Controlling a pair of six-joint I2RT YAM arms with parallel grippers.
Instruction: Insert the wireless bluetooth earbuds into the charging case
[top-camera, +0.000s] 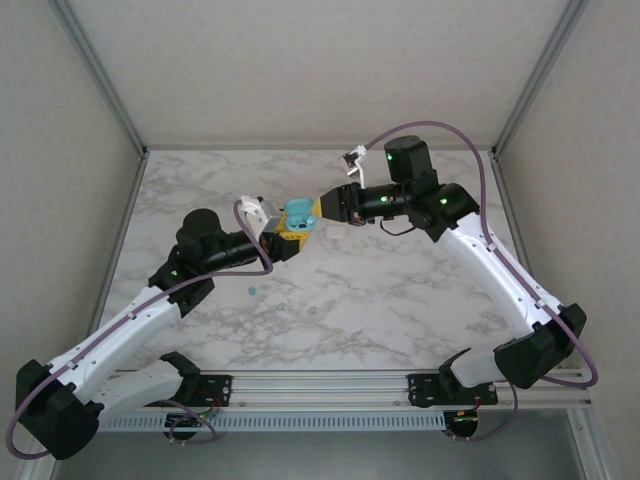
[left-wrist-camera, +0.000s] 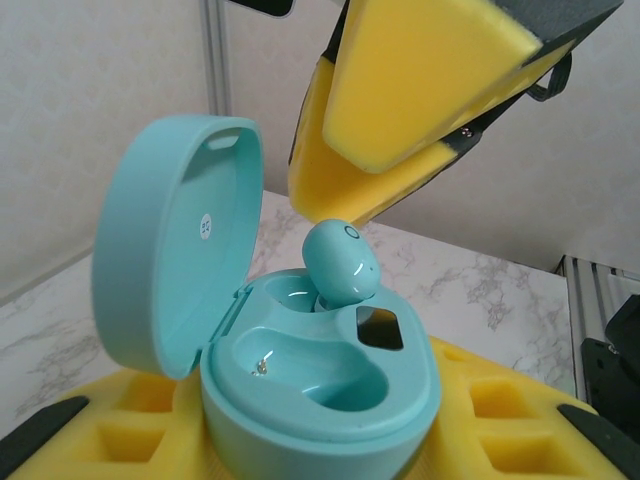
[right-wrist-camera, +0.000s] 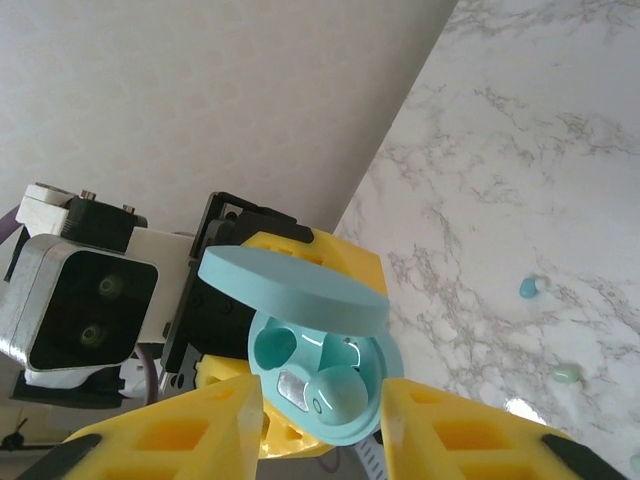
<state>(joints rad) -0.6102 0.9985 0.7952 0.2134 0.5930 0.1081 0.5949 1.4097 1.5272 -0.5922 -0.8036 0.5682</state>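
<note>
Grasping one open case (left-wrist-camera: 320, 400), left jaws, right jaws released over one earbud (left-wrist-camera: 340, 262), perhaps three buds (top-camera: 252, 290) loose.

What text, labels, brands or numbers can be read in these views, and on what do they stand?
No readable words or numbers anywhere.
Small white round mark inside the lid of the charging case: too small to read.
Tiny ring mark on the teal earbud: a symbol, no letters.
</note>
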